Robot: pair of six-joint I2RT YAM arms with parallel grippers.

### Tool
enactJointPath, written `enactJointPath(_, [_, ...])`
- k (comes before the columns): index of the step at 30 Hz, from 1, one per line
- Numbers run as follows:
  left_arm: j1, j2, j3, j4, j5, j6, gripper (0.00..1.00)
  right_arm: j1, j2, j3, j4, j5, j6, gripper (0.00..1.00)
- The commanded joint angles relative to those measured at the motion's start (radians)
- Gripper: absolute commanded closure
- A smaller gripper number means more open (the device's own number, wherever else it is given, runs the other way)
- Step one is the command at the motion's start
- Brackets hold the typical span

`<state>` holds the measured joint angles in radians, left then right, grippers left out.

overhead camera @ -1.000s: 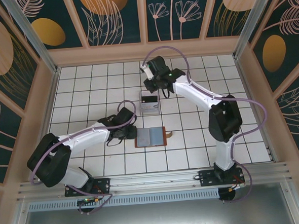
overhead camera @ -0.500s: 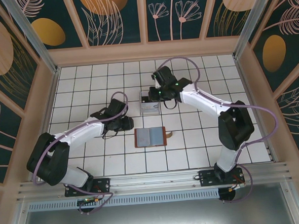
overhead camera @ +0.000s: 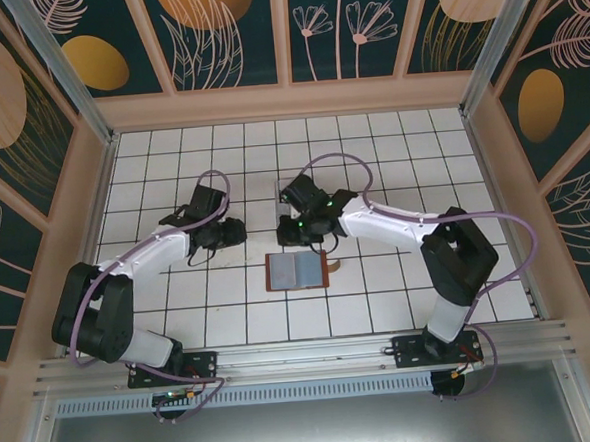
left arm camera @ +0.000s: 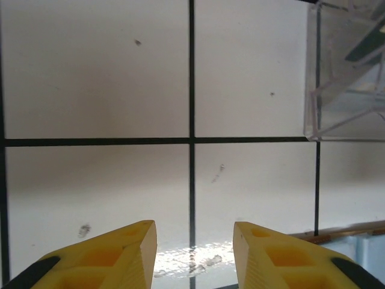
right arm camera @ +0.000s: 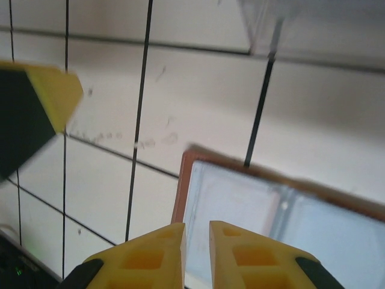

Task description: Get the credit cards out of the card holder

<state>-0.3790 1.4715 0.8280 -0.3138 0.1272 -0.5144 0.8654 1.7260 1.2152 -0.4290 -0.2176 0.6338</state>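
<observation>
Two claws flank the open brown leather card holder: right gripper (fingers nearly together, empty) hangs nearest, just beyond its long far edge; left gripper, parted, stands aside.

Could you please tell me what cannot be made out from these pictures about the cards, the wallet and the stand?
- Credit cards: none can be told apart in the open card holder; top view too small, right wrist view blurred.
- Acrylic stand: cut off by the left wrist view's edge; from above, the right end effector covers it.
- Stand's contents: unreadable.
</observation>
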Motion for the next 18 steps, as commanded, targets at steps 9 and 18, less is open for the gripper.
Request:
enactJointPath(9, [0.044,-0.068,0.008,-0.038,-0.054,0.062,0.6,0.115,0.065,-0.032,0.105,-0.027,0.128,0.74])
enactJointPath(18, [0.045,-0.077,0.006,-0.024,-0.024,0.047,0.59,0.134,0.15,0.004,0.093,-0.025,0.136,0.65])
